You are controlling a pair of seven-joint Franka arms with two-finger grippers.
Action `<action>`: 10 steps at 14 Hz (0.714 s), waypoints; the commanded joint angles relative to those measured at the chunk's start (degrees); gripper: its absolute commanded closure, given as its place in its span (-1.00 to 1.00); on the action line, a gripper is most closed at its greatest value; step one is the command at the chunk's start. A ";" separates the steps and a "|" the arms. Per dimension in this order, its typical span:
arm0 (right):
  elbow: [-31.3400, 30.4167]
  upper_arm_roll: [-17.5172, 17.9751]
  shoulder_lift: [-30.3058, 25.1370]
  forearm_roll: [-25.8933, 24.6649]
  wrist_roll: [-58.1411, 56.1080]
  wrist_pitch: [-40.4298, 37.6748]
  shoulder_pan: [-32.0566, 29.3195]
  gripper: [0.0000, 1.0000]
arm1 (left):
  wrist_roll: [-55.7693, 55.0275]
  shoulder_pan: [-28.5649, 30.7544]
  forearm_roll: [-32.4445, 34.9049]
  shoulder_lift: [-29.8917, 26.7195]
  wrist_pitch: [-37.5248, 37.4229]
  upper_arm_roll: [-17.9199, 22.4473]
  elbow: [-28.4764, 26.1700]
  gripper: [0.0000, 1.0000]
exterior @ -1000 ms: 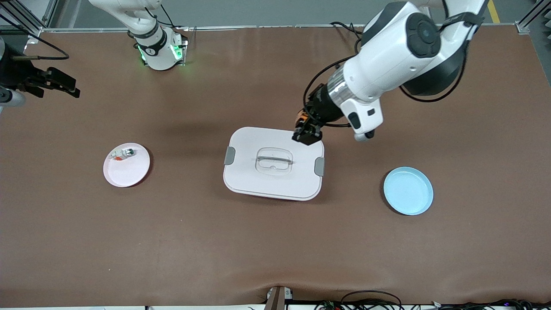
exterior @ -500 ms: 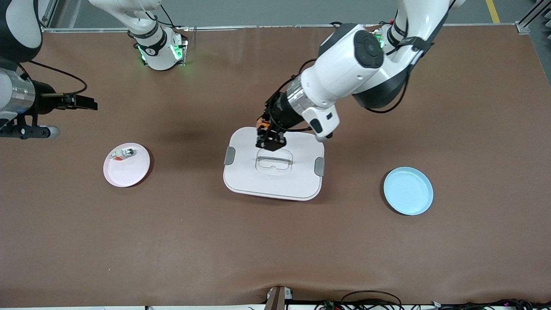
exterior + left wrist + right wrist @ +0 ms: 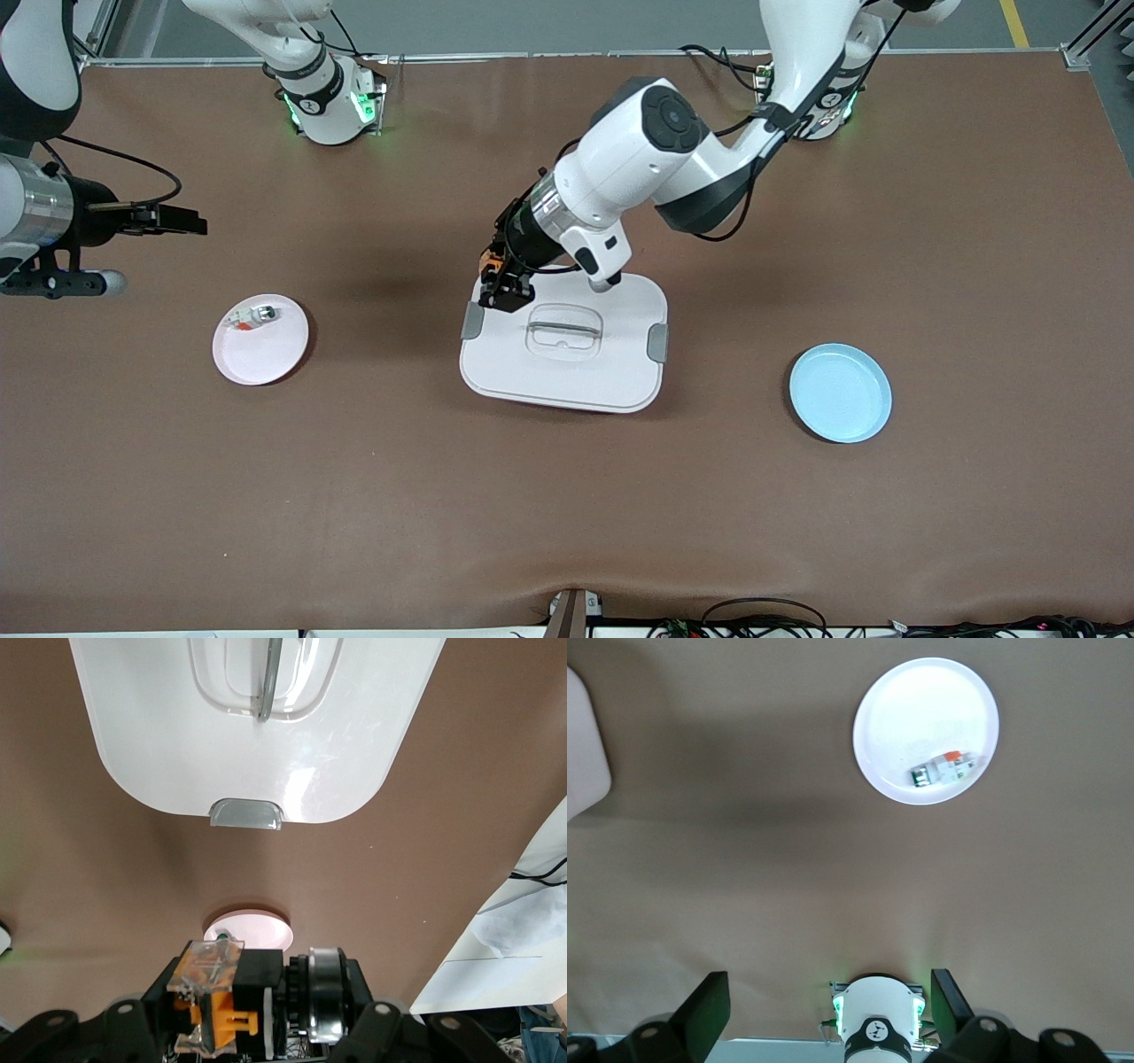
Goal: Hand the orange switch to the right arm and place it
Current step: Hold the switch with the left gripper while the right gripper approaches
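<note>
My left gripper (image 3: 503, 291) hangs over the white lidded box's corner toward the right arm's end of the table (image 3: 567, 496), on the side away from the front camera. Its jaws are clamped on the orange switch (image 3: 213, 997), a stubby black part with an orange cap and a clear cover, which shows as a spot of orange at my wrist in the front view (image 3: 487, 262). In my left wrist view the box's grey latch (image 3: 245, 813) and the clear recessed handle (image 3: 266, 678) on the lid sit above the bare brown table.

My right gripper (image 3: 173, 219) is up over the table at the right arm's end, above the stretch between the arm's base and the pink plate (image 3: 266, 354); its jaws stand apart with nothing between them, the two fingers (image 3: 704, 1014) showing wide at the edge of the right wrist view. The pink plate carries a small white-silver part with a red-orange bit (image 3: 943, 769). A light blue plate (image 3: 840, 392) lies toward the left arm's end of the table, well apart from the box
</note>
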 commanded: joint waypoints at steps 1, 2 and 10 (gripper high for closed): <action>-0.71 0.32 -0.14 5.83 -0.31 0.49 -0.06 -1.00 | -1.67 -1.77 -0.27 -0.72 0.35 2.14 0.73 0.48; -1.59 0.32 -0.50 8.21 0.04 1.36 -0.06 -1.00 | -1.58 -1.77 -0.10 -1.07 0.27 2.14 0.73 0.48; -13.89 0.49 -7.96 24.12 8.83 16.91 7.66 -1.00 | -0.79 -1.77 1.13 -0.72 0.27 2.14 0.64 0.69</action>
